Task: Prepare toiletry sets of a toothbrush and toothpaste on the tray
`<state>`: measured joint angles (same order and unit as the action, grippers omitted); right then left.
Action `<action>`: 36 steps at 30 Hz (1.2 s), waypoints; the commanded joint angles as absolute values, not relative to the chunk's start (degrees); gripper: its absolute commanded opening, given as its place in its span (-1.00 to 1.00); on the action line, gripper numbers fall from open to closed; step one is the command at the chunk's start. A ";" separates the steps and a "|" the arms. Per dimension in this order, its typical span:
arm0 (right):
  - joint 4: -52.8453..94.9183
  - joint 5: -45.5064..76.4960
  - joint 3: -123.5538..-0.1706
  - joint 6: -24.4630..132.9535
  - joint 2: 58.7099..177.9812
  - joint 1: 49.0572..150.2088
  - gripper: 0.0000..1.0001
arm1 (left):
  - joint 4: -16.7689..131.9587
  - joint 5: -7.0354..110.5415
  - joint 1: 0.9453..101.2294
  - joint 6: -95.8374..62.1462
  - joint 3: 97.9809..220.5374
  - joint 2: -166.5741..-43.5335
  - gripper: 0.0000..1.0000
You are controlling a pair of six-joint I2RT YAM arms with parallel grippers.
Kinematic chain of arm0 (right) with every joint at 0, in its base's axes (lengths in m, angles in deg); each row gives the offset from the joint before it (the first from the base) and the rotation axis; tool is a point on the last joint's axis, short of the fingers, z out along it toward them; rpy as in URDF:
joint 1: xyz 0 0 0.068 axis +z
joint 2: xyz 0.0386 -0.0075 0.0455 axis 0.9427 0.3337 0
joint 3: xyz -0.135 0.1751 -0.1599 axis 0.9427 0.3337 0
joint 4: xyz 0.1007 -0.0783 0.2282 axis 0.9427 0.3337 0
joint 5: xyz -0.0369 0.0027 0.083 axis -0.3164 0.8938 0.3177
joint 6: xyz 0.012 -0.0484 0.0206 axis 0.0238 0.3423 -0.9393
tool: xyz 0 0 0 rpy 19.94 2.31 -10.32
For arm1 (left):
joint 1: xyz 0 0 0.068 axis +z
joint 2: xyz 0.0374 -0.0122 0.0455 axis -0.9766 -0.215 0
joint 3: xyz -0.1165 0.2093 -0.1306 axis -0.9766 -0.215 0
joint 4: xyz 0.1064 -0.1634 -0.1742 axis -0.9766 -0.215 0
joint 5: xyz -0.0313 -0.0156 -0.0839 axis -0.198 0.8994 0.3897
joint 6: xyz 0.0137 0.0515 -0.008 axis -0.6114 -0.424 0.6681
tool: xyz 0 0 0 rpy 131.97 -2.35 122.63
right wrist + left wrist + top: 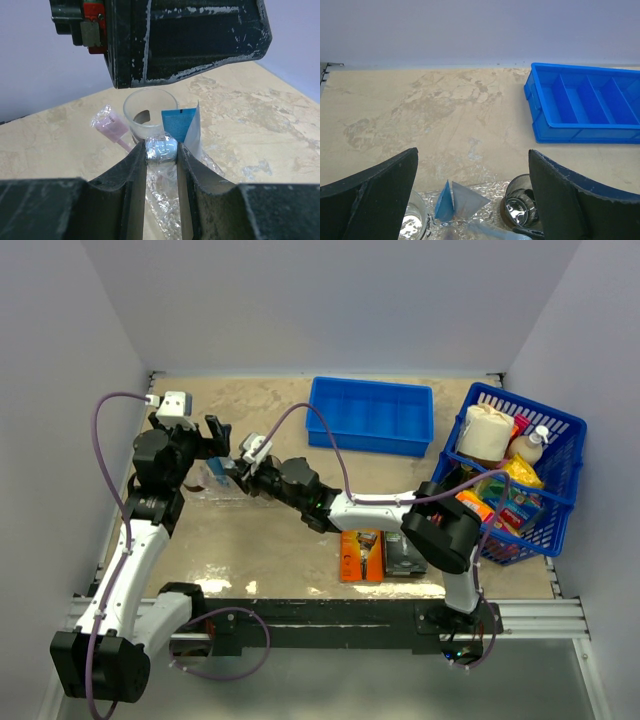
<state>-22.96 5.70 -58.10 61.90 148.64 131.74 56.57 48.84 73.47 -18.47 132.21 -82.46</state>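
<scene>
Right wrist: right hand (161, 148) pinching the wrapped toothbrush (111, 125), long axis away and leftward, pink end farthest

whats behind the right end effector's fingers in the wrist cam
A clear cup, with a blue-white toothpaste box leaning at its right and a pink wrapped toothbrush end at its left. The fingers and the crinkly wrapper they pinch hide the cup's base.

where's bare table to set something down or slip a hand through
Bare table runs from the left wall to the blue bin, behind the tray. Another open strip lies between tray and razor packs. Crowded: left gripper and right gripper over the tray, and the full basket at right.
</scene>
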 commanded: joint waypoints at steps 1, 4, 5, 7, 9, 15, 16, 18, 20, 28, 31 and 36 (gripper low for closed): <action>-28.34 3.90 -57.86 61.50 149.59 132.03 -0.93 | 57.86 49.38 74.07 -17.62 133.76 -82.47 0.91; -28.95 3.90 -57.77 59.93 150.03 132.12 -0.94 | 57.78 49.56 74.07 -17.70 133.76 -82.47 0.91; -29.04 3.90 -57.60 59.74 150.12 132.03 -0.94 | 57.86 49.64 74.07 -17.70 133.85 -82.56 0.91; -29.48 3.90 -57.51 59.48 150.64 132.03 -0.94 | 57.86 49.64 74.07 -17.70 133.76 -82.56 0.91; -29.66 3.81 -57.51 59.13 150.91 132.03 -0.94 | 57.86 49.73 74.07 -17.70 133.76 -82.56 0.91; -30.27 3.55 -57.24 59.04 151.61 132.03 -0.95 | 57.95 50.00 74.07 -17.70 133.76 -82.73 0.91; -30.18 3.46 -57.24 59.04 151.78 132.03 -0.94 | 57.95 50.00 74.07 -17.70 133.76 -82.82 0.91; -30.10 3.28 -57.24 59.21 151.70 132.03 -0.92 | 57.95 50.08 74.07 -17.70 133.76 -82.82 0.91; -29.92 3.11 -56.98 59.21 151.61 131.94 -0.85 | 57.95 50.08 74.16 -17.70 133.76 -82.73 0.91; -28.43 2.84 -55.93 59.48 150.29 132.03 -0.45 | 57.86 50.43 74.16 -17.61 133.85 -82.91 0.91; -28.08 2.67 -55.40 59.30 149.50 132.03 -0.22 | 57.78 50.44 74.16 -17.61 133.93 -82.91 0.91; -28.07 2.76 -54.78 59.13 148.62 132.03 0.13 | 57.86 50.52 74.16 -17.61 133.85 -83.00 0.91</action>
